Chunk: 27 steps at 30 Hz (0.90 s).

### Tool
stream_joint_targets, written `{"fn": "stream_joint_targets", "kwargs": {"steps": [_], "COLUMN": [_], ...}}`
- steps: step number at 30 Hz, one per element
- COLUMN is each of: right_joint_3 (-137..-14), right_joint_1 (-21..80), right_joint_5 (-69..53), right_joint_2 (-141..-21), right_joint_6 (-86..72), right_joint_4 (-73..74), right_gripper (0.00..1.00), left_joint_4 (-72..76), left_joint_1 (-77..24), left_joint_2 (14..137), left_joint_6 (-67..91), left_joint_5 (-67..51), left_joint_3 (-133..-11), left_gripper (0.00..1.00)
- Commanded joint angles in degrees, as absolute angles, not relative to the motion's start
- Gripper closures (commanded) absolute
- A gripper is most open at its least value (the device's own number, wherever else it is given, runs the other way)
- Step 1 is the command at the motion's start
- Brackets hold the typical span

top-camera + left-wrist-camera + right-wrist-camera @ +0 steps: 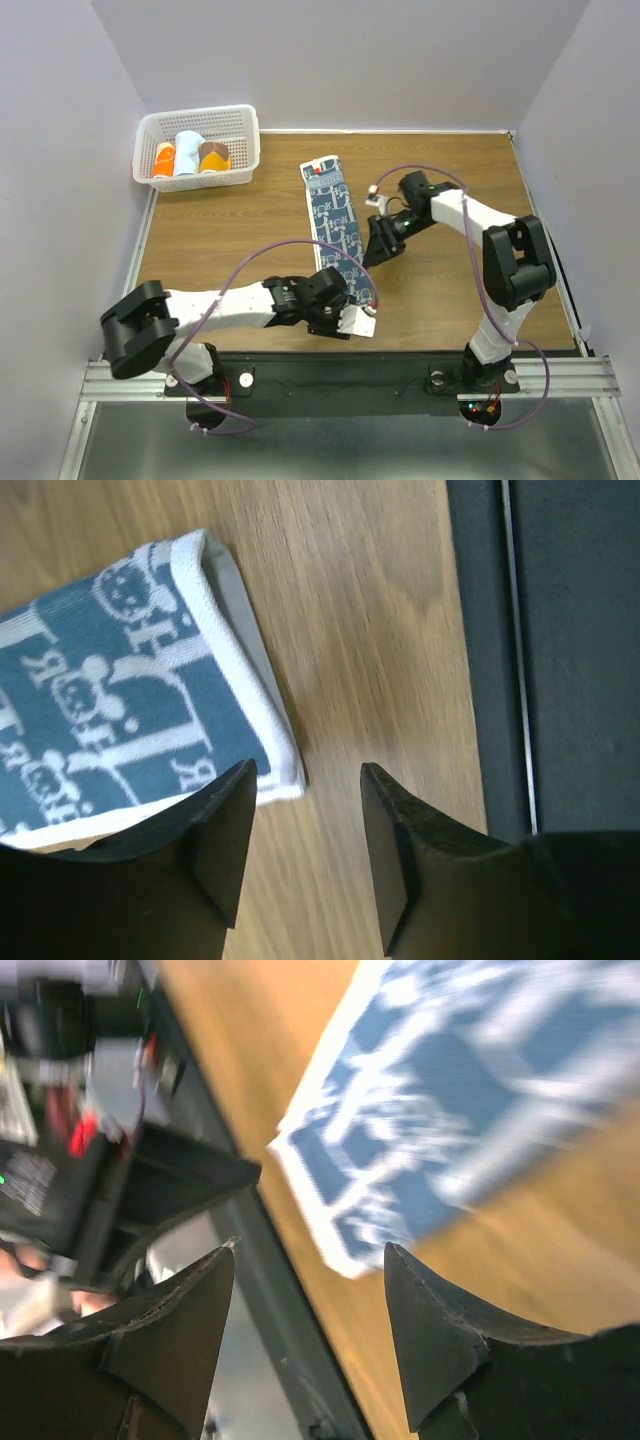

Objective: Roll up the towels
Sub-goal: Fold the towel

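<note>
A long navy-blue towel (338, 225) with pale motifs lies flat on the wooden table, running from the far middle toward the near edge. My left gripper (358, 312) hovers at its near end. In the left wrist view the towel's white-hemmed corner (150, 680) reaches between the fingertips of the open left gripper (305, 780). My right gripper (378, 250) sits beside the towel's right edge at mid length. In the blurred right wrist view the right gripper (310, 1255) is open and empty, with the towel's near corner (450, 1090) ahead of it.
A white basket (245, 150) at the far left holds three rolled cloths: orange, light blue and brown. The dark mounting rail (560, 680) runs along the table's near edge, close to the left gripper. The left arm (100, 1180) shows in the right wrist view.
</note>
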State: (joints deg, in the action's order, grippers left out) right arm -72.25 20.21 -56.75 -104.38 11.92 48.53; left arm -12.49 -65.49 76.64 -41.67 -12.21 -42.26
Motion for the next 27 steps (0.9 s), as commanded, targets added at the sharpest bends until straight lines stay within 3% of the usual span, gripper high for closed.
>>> {"fn": "stream_joint_targets", "kwargs": {"steps": [1, 15, 21, 27], "right_joint_3": [-74.5, -71.5, -71.5, -71.9], "right_joint_1": [13.2, 7.1, 6.2, 5.5], "right_joint_5": [-54.1, -51.8, -51.9, -51.8], "right_joint_2": [-101.2, -95.9, -95.9, -95.8], "right_joint_6": [9.9, 10.1, 10.0, 9.8], "right_joint_4": [46.7, 46.1, 46.1, 46.1], "right_gripper": [0.33, 0.34, 0.35, 0.36], "left_joint_4": [-7.5, -4.0, -8.3, -10.8], "left_joint_1": [-66.2, -62.8, -56.9, -57.4], "left_joint_2": [81.8, 93.0, 96.3, 96.9], "left_joint_6": [-38.7, -38.5, -41.2, -43.1], "left_joint_5": [-10.5, -11.7, -16.1, -16.5], "left_joint_3": [-46.9, -46.9, -49.8, -50.2], "left_gripper": [0.46, 0.51, 0.64, 0.93]}}
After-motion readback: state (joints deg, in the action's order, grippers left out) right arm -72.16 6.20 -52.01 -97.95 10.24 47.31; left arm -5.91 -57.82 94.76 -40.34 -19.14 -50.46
